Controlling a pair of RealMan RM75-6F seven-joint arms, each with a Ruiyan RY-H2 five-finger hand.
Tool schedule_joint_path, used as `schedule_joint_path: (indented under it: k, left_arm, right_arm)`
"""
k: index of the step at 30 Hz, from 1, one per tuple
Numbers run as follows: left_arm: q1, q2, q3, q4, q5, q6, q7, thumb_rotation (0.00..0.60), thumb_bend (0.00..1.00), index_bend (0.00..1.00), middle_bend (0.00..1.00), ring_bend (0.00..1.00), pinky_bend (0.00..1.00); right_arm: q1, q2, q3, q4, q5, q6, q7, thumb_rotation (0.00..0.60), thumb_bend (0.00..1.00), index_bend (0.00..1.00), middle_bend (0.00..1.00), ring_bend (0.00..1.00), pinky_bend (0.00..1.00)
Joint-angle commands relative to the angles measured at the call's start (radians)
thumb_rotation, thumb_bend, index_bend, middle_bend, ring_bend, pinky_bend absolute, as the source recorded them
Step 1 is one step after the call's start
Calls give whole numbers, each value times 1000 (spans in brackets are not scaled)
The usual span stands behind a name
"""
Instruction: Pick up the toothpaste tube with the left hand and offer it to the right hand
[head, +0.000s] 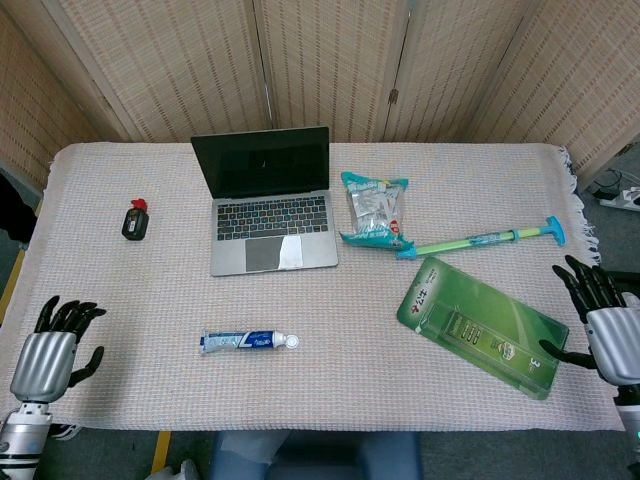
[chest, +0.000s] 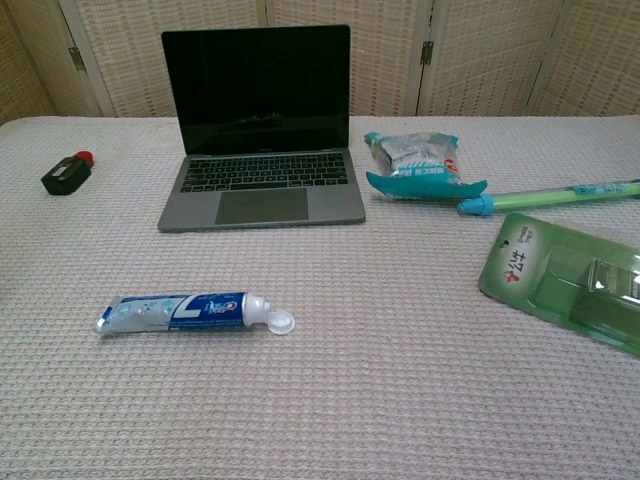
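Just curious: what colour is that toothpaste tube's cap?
White; the toothpaste tube has its cap flipped open, clearest in the chest view.

The chest view shows neither hand. In the head view the right hand (head: 610, 330) is cut by the right edge, and the left arm (head: 20, 440) runs off the bottom. The green pack (chest: 575, 280) and the green rod (chest: 550, 196) are both cut by the chest view's right edge. Print on the toothpaste (head: 248, 341) is too small to read from the head. The small black object (head: 134, 220) with a red cap cannot be identified. The laptop (head: 268, 205) screen is dark.
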Motion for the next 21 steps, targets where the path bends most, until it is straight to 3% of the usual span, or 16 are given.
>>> schedule_joint_path:
  k: [1, 10, 15, 21]
  left_arm:
    - [-51, 18, 14, -32, 39, -73, -54, 600, 443, 279, 252, 175, 0]
    - [-179, -36, 26, -68, 83, -251, -2, 600, 350, 239, 241, 171, 0]
    - [-235, -109, 20, -65, 32, -346, 83, 600, 344, 214, 226, 167, 0]
    - [-275, -218, -10, -11, -49, -380, 181, 600, 347, 250, 225, 190, 0]
  right_arm:
    - [-7, 12, -3, -4, 0, 4, 10, 600, 104, 0, 0, 0, 0]
    - [-5, 0, -2, 13, 1, 0, 15, 600, 105, 0, 0, 0, 0]
    - [-5, -3, -2, 21, 4, -5, 20, 600, 104, 0, 0, 0, 0]
    - [-8, -4, -2, 29, 9, -3, 25, 600, 105, 0, 0, 0, 0]
